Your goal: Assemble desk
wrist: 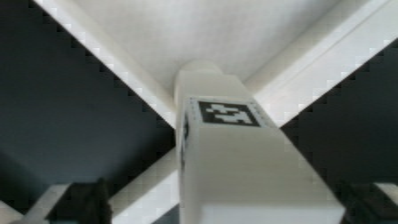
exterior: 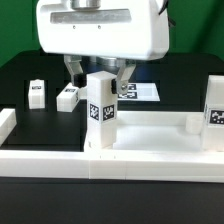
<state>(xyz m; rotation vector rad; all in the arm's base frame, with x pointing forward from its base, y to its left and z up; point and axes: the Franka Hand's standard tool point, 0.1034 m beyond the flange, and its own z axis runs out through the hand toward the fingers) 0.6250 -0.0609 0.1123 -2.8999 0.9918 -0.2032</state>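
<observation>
Now, at the exterior view's far left, a long white border wall (exterior: pixel 40 160) runs along the front of the black table (exterior: pixel 30 70). Behind it sit two loose white square plastic legs with black-and-white tags: the left loose leg (exterior: pixel 38 92) and, near it, the right loose leg (exterior: pixel 68 97). In the middle, a tall white square leg (exterior: pixel 100 112) stands upright at the left end of the white plastic tray-like tabletop (exterior: pixel 160 128). The white two-finger gripper (exterior: pixel 100 78) hangs over this leg. Its dark fingers (exterior: pixel 73 70) are spread wide, one on each side, not squeezing it. The wrist view shows gaps too. Further right lies the flat marker board (exterior: pixel 142 90). At the far right, another upright white leg (exterior: pixel 214 100) stands on the tabletop.
</observation>
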